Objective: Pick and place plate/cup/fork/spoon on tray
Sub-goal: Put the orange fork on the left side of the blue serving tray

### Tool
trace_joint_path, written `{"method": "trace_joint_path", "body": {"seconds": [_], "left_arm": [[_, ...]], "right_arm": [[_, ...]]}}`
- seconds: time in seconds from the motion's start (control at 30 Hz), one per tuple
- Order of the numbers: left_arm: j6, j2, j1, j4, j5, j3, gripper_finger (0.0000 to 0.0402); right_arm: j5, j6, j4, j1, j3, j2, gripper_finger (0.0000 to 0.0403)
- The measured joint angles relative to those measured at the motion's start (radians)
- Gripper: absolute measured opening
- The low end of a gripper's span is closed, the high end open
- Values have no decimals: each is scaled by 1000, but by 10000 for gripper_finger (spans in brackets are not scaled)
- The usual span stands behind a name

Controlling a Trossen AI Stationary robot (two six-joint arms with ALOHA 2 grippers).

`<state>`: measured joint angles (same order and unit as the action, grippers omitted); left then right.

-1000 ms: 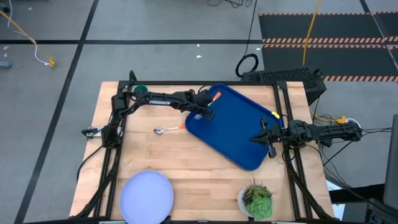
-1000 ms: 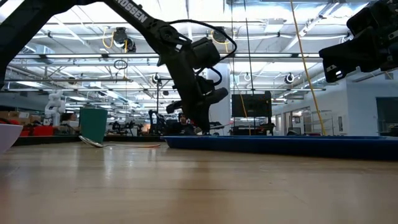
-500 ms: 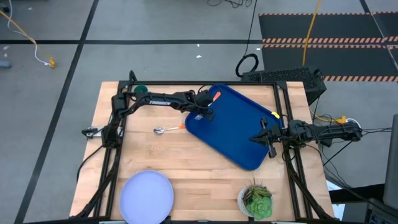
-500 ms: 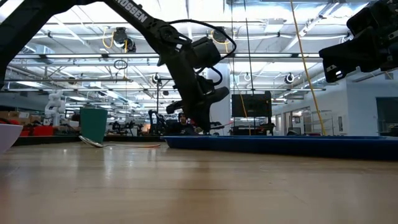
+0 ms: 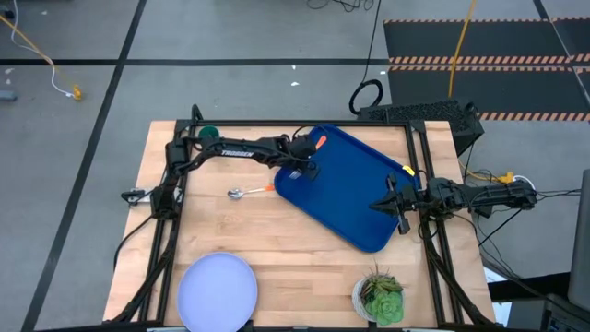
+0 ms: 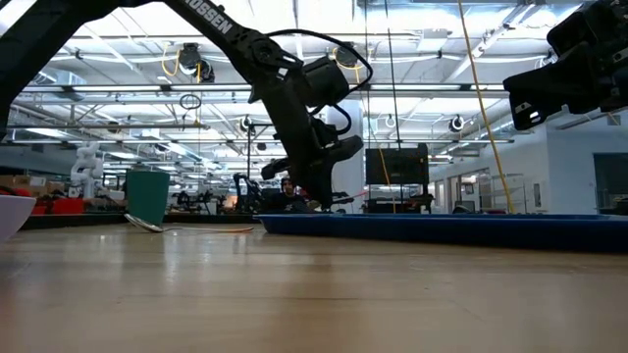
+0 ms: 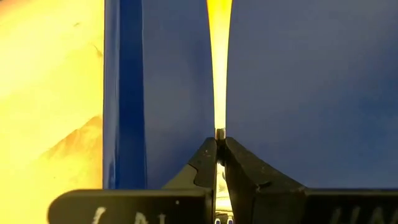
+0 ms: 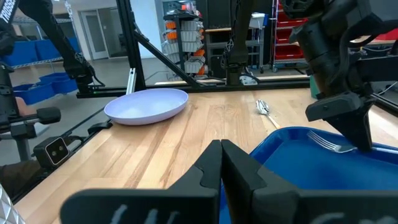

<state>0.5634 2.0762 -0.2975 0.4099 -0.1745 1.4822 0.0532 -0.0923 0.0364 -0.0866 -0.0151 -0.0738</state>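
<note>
The blue tray lies slantwise on the table's right half. My left gripper stands over the tray's far left corner, shut on the orange-handled fork. The spoon lies flat on the wood left of the tray. The pale plate sits at the near left. The dark green cup stands at the far left, behind my left arm. My right gripper is shut and empty, raised over the tray's right edge. My left gripper pinches the fork between its two fingertips at the metal neck, where the orange handle starts. The fingers come from above, pointing down. The handle runs toward the tray's far rim, and the tines lie at the tray floor below the gripper.
A white pot with a green plant stands at the near right of the table. Black frame rails run along both sides of the table. Bare wood lies between the spoon, the plate and the tray.
</note>
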Motion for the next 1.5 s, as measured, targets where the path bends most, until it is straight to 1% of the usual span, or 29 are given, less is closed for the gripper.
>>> {"method": "trace_joint_path", "body": {"seconds": [0.43, 0.77, 0.87, 0.97, 1.03, 1.13, 1.2, 1.5], "left_arm": [[15, 0, 10, 13, -7, 0, 65], [5, 0, 10, 12, -11, 0, 71], [-58, 0, 10, -2, -11, 0, 71], [-237, 18, 21, -10, -14, 0, 72], [-318, 38, 32, -1, -13, 0, 72], [-312, 43, 37, 6, -5, -2, 72], [-308, 42, 39, -22, -10, 0, 72], [-333, 49, 33, -34, -12, 0, 72]], "right_arm": [[0, 0, 0, 0, 0, 0, 0], [0, 0, 0, 0, 0, 0, 0], [0, 0, 0, 0, 0, 0, 0], [0, 0, 0, 0, 0, 0, 0], [0, 0, 0, 0, 0, 0, 0], [0, 0, 0, 0, 0, -2, 0], [0, 0, 0, 0, 0, -2, 0], [0, 0, 0, 0, 0, -4, 0]]}}
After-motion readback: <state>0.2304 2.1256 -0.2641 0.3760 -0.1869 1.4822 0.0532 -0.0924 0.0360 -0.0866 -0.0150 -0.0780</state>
